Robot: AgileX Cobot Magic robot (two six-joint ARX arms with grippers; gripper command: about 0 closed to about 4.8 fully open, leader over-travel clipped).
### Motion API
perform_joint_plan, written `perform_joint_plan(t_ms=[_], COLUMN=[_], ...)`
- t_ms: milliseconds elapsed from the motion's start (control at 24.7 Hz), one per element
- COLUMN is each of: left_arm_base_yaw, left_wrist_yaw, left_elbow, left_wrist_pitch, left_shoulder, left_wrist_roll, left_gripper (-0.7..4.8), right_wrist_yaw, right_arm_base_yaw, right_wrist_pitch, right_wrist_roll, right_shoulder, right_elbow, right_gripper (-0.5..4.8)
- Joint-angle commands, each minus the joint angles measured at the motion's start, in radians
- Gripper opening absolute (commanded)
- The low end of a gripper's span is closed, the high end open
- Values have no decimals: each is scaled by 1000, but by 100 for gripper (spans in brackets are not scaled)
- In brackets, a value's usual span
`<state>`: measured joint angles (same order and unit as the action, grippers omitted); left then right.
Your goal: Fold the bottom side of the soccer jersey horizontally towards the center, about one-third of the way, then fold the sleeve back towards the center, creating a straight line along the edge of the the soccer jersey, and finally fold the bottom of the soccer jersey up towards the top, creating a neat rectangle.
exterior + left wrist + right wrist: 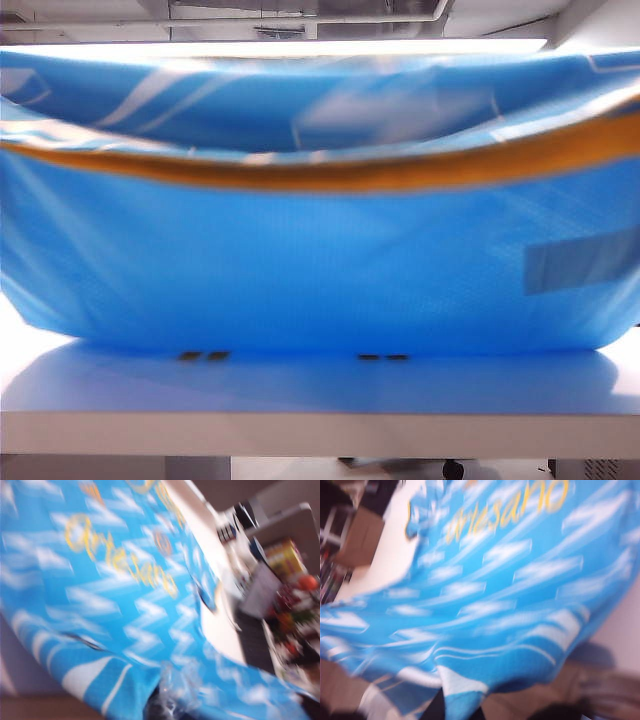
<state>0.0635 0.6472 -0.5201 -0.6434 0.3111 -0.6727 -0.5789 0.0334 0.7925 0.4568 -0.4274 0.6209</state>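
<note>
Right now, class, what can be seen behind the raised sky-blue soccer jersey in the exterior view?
The sky-blue soccer jersey hangs like a curtain. Above it, only ceiling shows; below, the white table. Both arms and each pincer are covered, as is the table's far part.

Soccer jersey (pixel 300 270): sky-blue, white jagged streaks, yellow lettering, lining.

Little of the robot shows: the left gripper (pixel 167 707) appears in its wrist view only as a dark, blurred shape with a glossy translucent part, and the right gripper (pixel 457 711) only as a black sliver at the frame's edge.
</note>
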Motion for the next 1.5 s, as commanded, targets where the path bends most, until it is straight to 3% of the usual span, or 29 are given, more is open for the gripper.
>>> perform_joint_plan(t_ms=[41,81,162,203,324,527,608,648,689,729,851,932,1134,1418,1499], left_arm_base_yaw=[3,3,3,3,2,0,-1,2,3,16,58,128,220,242,231], left_wrist_yaw=[-38,-13,56,96,101,145,170,178,176,170,146,142,51,-79,-83], left_elbow=[-2,-3,-6,-40,-198,-438,-540,-583,-603,-618,-622,-622,-622,-622,-622], left_wrist_pitch=[296,435,604,768,898,901,900,900,900,900,898,796,593,555,554], left_shoulder=[215,349,509,698,1025,1318,1431,1475,1493,1500,1495,1489,1489,1501,1517], left_wrist_roll=[17,3,-40,-71,-63,-34,-31,-6,21,66,110,121,263,333,336], left_gripper=[-5,-5,-5,-5,-5,-4,127,292,358,380,380,379,380,379,379], right_wrist_yaw=[80,82,87,85,80,41,19,19,22,23,17,-2,10,71,80], right_arm_base_yaw=[-3,-6,-16,-34,-55,-53,-55,-66,-75,-104,-160,-253,-336,-377,-374], right_wrist_pitch=[-287,-414,-518,-603,-710,-720,-721,-722,-722,-723,-700,-564,-370,-357,-369], right_wrist_roll=[7,7,7,7,7,-21,-24,-24,-24,-36,-46,-70,-209,-261,-267], right_shoulder=[-153,-276,-406,-545,-846,-1109,-1207,-1244,-1255,-1261,-1251,-1231,-1234,-1241,-1264], right_elbow=[6,14,36,81,232,413,483,512,523,537,548,549,546,536,536], right_gripper=[-9,-9,-9,-9,-8,-4,131,228,250,256,256,257,276,288,328])
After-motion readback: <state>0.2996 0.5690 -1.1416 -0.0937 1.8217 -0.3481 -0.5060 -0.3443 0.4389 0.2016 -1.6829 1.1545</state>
